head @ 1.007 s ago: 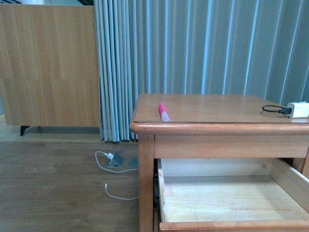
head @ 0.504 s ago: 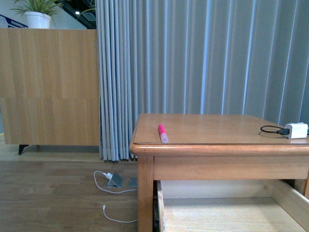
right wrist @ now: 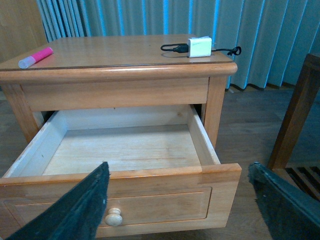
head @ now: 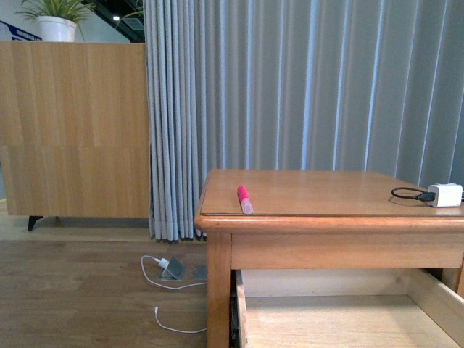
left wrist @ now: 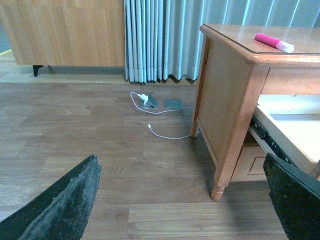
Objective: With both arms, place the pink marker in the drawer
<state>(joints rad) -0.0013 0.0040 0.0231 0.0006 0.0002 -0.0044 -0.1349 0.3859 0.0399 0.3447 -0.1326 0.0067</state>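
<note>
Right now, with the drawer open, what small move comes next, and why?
Probably bring the left gripper toward the pink marker: the drawer is already pulled out, the marker lies untouched near the nightstand's left front corner, and that gripper is open.

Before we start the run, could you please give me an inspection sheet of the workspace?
Surface: nightstand top, bare wood but for two items.
Job's things: pink marker lying near the top's front left corner; drawer pulled open, nothing seen inside.
Clutter: white charger on the top.
Grippers: left gripper and right gripper open, holding nothing.
Cables: black cable at the charger; white cable on the floor.
Surroundings: curtain, wooden cabinet, potted plant.
</note>
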